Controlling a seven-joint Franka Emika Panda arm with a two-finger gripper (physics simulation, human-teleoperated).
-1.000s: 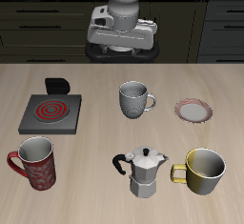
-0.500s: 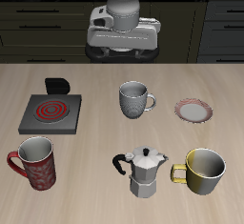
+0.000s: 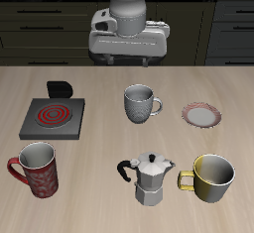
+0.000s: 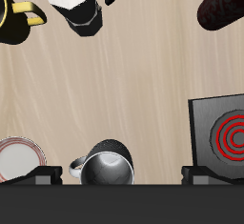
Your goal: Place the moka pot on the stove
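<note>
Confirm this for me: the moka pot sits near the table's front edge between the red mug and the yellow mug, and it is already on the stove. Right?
Not quite. The moka pot does sit near the front edge between the red mug and the yellow mug, but it stands on the bare table, not on the stove, which is farther back with nothing on it. The exterior view shows this.

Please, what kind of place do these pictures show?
Probably a simulated kitchen: a wooden table carries a stove, a moka pot and mugs such as the yellow mug, with dark cabinets behind.
</note>
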